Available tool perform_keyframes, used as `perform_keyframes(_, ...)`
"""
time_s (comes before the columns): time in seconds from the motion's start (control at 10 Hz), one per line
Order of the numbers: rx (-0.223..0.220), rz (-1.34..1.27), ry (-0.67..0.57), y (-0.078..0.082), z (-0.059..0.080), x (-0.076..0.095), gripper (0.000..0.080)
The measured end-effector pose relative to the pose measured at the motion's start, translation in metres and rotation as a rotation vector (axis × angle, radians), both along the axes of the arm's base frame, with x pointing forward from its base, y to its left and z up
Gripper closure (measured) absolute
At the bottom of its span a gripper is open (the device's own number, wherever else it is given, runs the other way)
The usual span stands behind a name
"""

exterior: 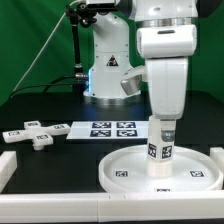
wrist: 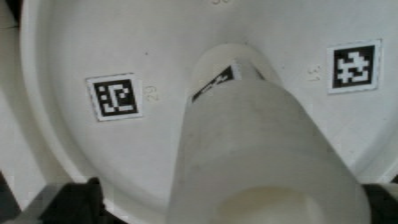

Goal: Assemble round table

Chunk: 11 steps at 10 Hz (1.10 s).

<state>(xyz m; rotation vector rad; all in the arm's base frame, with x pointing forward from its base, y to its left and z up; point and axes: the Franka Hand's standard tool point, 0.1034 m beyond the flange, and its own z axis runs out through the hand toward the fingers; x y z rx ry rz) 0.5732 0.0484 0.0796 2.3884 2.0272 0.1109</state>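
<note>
Standing upright near the middle of the round disc (exterior: 135, 160), the short thick leg (exterior: 160, 150) had its lower end on the disc's flat face. The disc lay at the near edge of the bench, toward the exterior view's right. The gripper (exterior: 163, 127) hung straight down over the leg, released, with its jaws spread wide on either side of the leg's top end and nothing clamped between them. The wrist view looked down the length of the leg and showed two square tags on the disc, one on each side of it. The cross-shaped foot (exterior: 33, 135) lay flat toward the exterior view's left, well apart from the disc. The marker board (exterior: 105, 128) lay between the foot and the leg, farther back on the bench.
</note>
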Motion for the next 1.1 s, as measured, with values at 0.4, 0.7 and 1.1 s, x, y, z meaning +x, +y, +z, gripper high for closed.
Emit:
perform_keyframes(0.4,-0.054,0.286,-0.006,-0.003,-0.0038,-0.0011,0.0151)
perform_keyframes(0.7,-0.055,0.312,-0.004,-0.0061,-0.0053,-0.0021,0.0174)
perform_keyframes(1.1,-0.055,0.294,0.025,-0.0079,-0.0084,-0.0084,0.0387)
